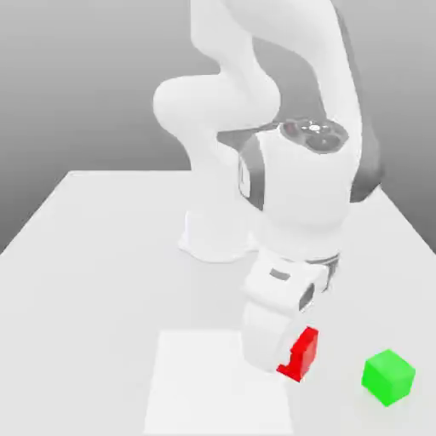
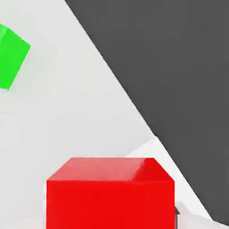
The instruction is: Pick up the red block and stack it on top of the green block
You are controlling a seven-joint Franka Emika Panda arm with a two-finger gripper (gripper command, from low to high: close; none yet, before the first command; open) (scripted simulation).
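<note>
Grips the red block (image 1: pixel 304 352) in the pincer (image 1: pixel 295 359), clamped together on it. Appears beneath the white hand, partly hidden by it, near the pale square's (image 1: pixel 213 387) edge on the exterior view's right. Lies apart from the green block (image 1: pixel 388 377), which is farther toward that view's right on the table (image 1: pixel 94 298).
</note>
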